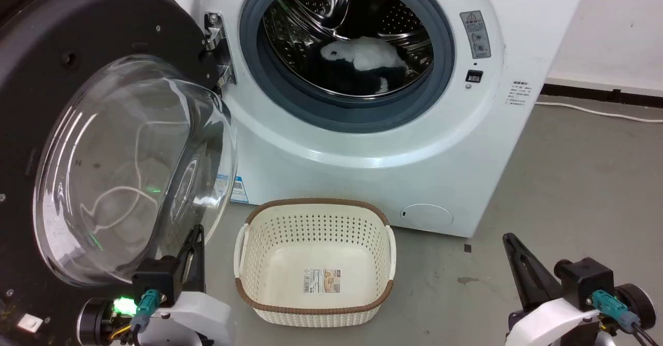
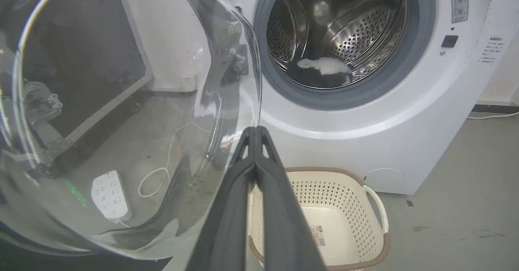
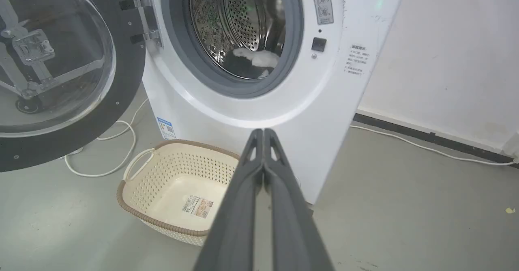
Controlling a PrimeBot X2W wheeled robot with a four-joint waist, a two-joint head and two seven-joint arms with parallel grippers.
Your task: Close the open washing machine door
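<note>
Nearest me, the left gripper (image 1: 196,233) has its two dark fingers pressed together and holds nothing. Its tip sits just beside the lower right edge of the door's glass bowl; whether it touches the glass I cannot tell. On the near right, the right gripper (image 1: 511,240) is likewise pinched together and empty, hovering over the floor well apart from everything. Between them sits an empty cream laundry basket (image 1: 316,204). Beyond, on the left, the washing machine door (image 1: 119,170) stands swung wide on its hinge, so the closing looks not yet begun: the whole swing and latching remain. Farthest, the washing machine (image 1: 362,149) shows its drum with a white and dark bundle inside.
</note>
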